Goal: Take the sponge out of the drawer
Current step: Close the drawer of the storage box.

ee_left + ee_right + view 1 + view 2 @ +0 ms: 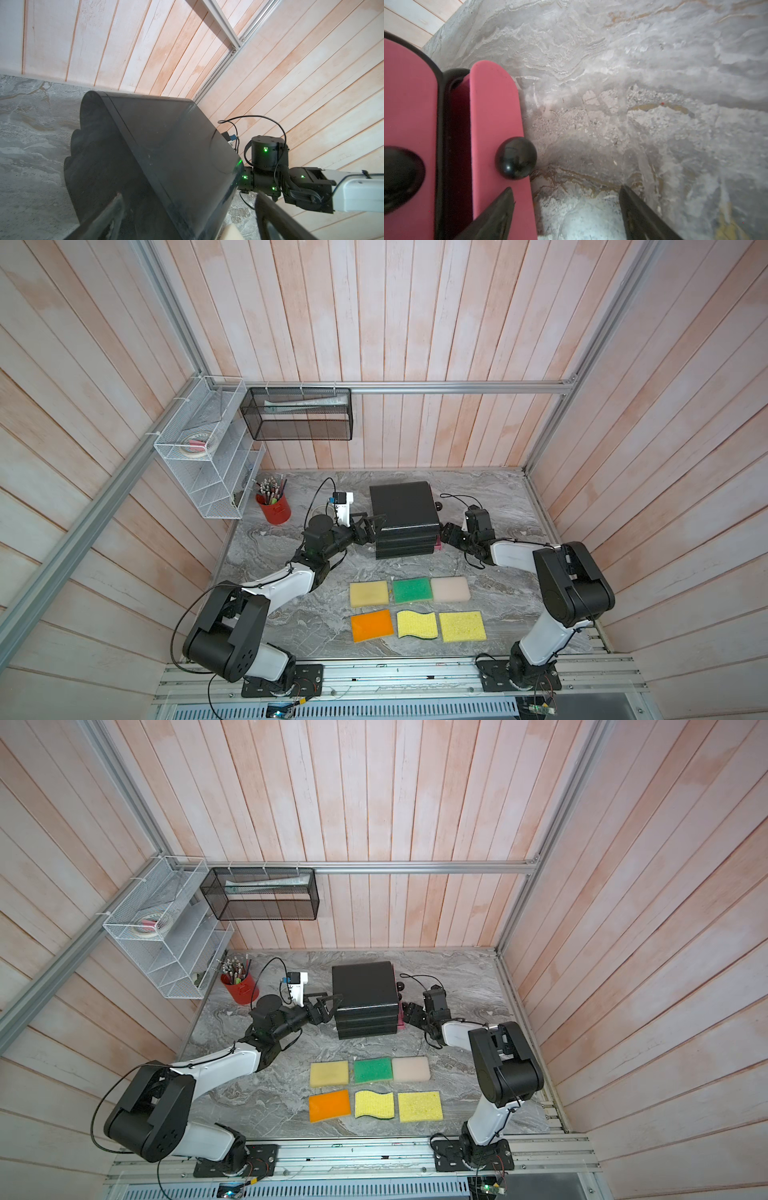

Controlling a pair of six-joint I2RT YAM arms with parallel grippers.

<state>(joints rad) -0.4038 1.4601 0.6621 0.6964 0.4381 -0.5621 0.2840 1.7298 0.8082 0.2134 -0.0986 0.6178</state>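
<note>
the left arm [286,580] reaches forward from its base, elbow raised, forearm low over the table [498,497], with its wrist turned toward the left side of the black drawer cabinet [405,506]. the left fingers [108,216] are spread wide and grasp nothing. in the left wrist view one lies over the cabinet's side and the other past its edge, so a cabinet corner sits between them. whether they touch it cannot be told.

the right arm [511,553] bends in from the other side, its forearm nearly level, and its wrist points at the cabinet's pink front. the right fingers [496,216] are also released, parted over bare table. one tip sits just beside the black knob [516,158] of the drawer [496,104] nearest the table, and nothing is between them.

that drawer stands out a little from the cabinet and shows a narrow dark gap. its inside is hidden, so whether a sponge lies there cannot be told.

six sponges lie in two rows on the table in front of the cabinet: yellow [368,593], green [412,590] and pale pink [451,588], then orange [372,625], wavy yellow [417,624] and yellow [462,626].
</note>
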